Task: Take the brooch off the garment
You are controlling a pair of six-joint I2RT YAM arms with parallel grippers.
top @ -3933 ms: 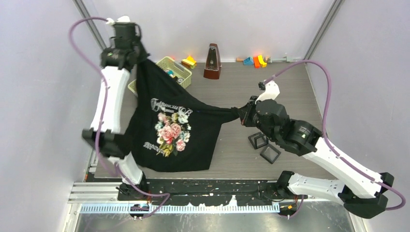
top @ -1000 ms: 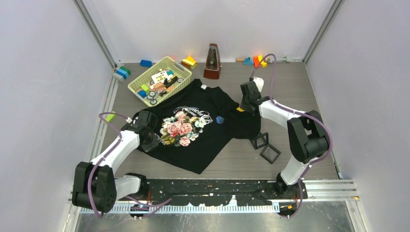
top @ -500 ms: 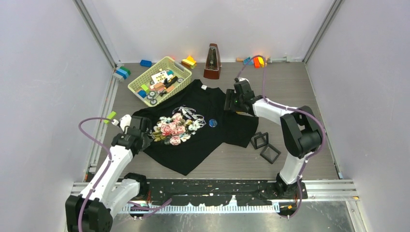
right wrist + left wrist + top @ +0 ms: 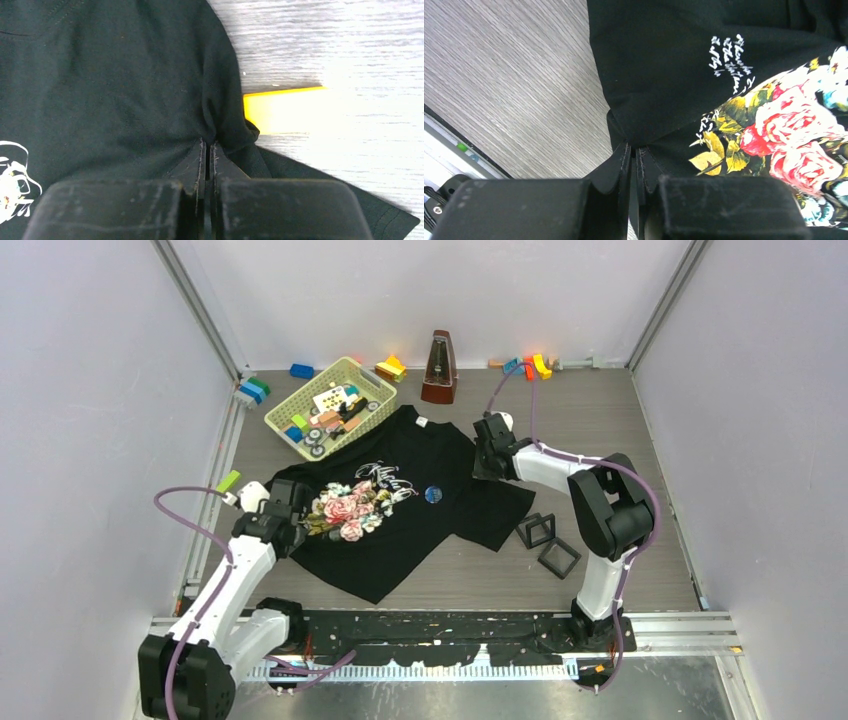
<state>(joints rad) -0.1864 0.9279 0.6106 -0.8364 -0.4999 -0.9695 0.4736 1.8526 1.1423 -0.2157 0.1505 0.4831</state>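
Leftward the garment [image 4: 420,530] was dragged, clamped by left gripper [image 4: 634,148] and right gripper [image 4: 207,145]. It should be flattened, brooch [image 4: 433,494] kept exposed.

text: white script lettering [image 4: 729,62] | on: front of black T-shirt [image 4: 659,65] | readable: no word can be made out

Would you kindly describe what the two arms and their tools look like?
The left arm and right arm have white shells with black joints, each trailing a purple cable. The left tool and right tool have matte black, scuffed, wedge-shaped fingers tapering to thin tips.
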